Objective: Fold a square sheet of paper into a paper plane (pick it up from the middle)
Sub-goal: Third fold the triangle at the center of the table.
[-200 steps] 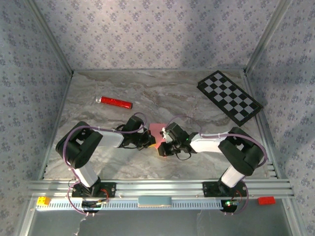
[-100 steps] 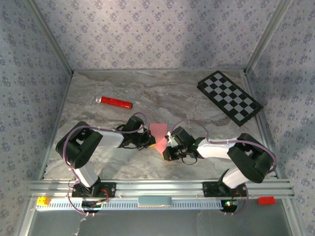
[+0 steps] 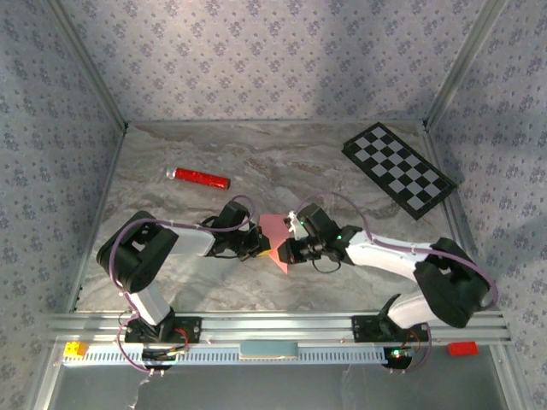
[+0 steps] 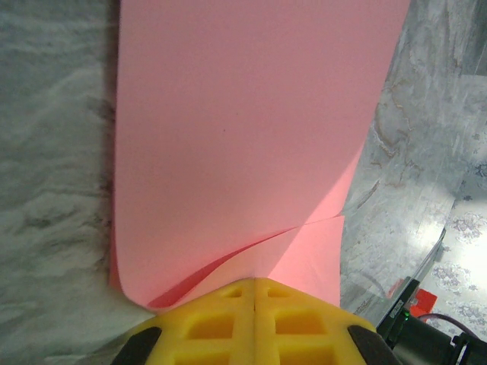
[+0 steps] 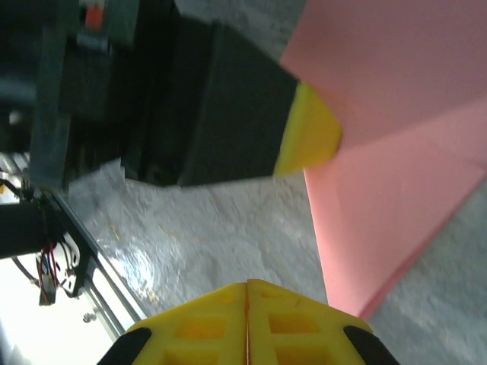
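Hold the half-folded paper at tabletop centre with the left gripper, jaws pinching its edge, and lift the right gripper, jaws pressed together and empty, above the paper.

Near the middle of the table, the sheet of paper is being flanked by the left pincer and the right pincer. A cylinder is being seen behind-left and a checkerboard behind-right.

Left arm: elbow folded back, forearm reaching inward to the right. Left pincer jaws pressed together, tip low. Right arm: stretched inward to the left. Right pincer jaws closed, tip just beside the left's.
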You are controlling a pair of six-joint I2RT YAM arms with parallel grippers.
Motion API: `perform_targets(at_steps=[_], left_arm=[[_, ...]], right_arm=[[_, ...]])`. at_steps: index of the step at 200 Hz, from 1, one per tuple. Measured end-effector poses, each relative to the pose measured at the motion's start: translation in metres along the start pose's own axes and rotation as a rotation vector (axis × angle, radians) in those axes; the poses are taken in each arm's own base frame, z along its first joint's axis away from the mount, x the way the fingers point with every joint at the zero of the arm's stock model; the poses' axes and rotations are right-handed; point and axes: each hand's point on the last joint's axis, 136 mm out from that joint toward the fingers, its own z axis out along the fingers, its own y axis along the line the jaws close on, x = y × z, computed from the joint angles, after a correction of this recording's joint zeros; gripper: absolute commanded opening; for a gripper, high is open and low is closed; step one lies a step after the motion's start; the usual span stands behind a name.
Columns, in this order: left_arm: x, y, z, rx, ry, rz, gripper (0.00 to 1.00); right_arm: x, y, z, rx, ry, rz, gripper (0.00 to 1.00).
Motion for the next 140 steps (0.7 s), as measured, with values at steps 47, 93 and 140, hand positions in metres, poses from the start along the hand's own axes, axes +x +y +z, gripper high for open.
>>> perform_targets(at_steps=[47,93,140], left_arm=[[0.0,0.0,0.0,-0.002,0.001,-0.001,0.0],[-0.001,-0.001,0.0,-0.006,0.0,0.003,0.04],[-0.008,-0.013,-0.01,-0.014,-0.029,0.05,0.14]], right_arm=[[0.002,-0.021,0.03,0.05,0.068,0.068,0.08],[0.015,-0.039,0.037,0.087,0.101,0.137,0.06],[0.016,-0.044,0.037,0.07,0.085,0.166,0.05]])
